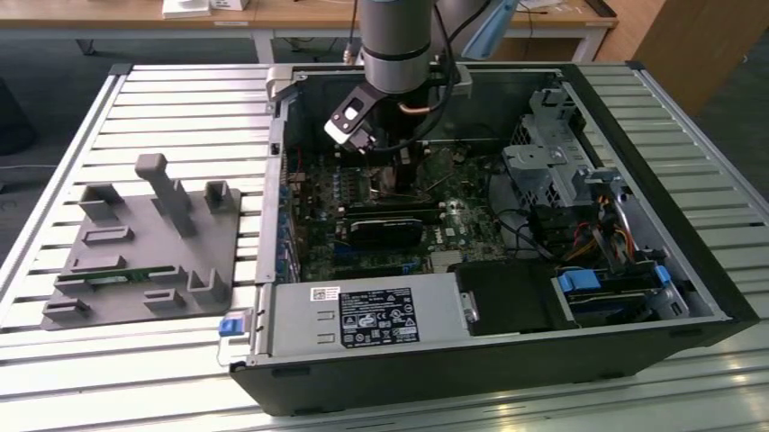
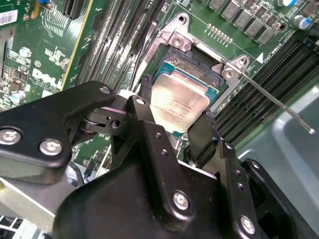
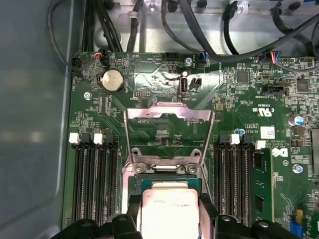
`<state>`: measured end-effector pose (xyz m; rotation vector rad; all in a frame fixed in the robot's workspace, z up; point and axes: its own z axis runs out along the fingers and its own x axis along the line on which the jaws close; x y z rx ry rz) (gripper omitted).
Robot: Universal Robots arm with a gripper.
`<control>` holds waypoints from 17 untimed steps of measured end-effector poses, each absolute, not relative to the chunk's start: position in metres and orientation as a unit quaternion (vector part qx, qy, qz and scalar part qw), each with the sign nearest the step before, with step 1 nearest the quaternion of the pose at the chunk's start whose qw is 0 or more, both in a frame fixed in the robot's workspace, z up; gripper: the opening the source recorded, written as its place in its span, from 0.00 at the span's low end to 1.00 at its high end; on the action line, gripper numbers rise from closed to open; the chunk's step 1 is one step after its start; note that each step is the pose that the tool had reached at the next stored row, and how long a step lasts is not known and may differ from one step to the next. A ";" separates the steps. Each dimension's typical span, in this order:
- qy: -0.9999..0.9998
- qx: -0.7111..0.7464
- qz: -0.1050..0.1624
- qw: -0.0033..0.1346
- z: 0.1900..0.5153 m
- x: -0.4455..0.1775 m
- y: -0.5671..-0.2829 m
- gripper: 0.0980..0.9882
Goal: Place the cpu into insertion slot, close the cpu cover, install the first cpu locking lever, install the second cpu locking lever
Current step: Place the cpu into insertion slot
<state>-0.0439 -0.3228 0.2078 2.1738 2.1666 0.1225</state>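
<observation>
In the second wrist view we see the gripper [image 2: 177, 107] clamped on the cpu [image 2: 180, 99], one finger at each side, just over the insertion slot [image 2: 193, 60]. The first wrist view adds the cpu cover [image 3: 169, 107], standing upright beyond it. The exterior view shows the arm [image 1: 397, 45] reaching into the computer case [image 1: 673, 297] on the desk [image 1: 180, 99].

- Arm [image 1: 397, 36]: smooth silver-grey tube with a darker ring band at the joint.
- Black cables [image 1: 447, 63] loop beside the wrist, where a white-and-black block [image 1: 351, 121] is mounted.
- Gripper [image 2: 177, 102]: matte black, built of angular linked plates.
- Silver hex-socket screws [image 2: 180, 200] on the links; two narrow black fingers [image 2: 149, 124].
</observation>
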 end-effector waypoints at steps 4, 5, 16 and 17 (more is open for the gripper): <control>0.703 0.709 0.040 0.035 0.205 -0.045 -0.323 0.50; 0.702 0.710 0.040 0.035 0.204 -0.046 -0.323 0.50; 0.701 0.711 0.040 0.035 0.196 -0.046 -0.322 0.50; 0.701 0.711 0.040 0.035 0.195 -0.046 -0.321 0.50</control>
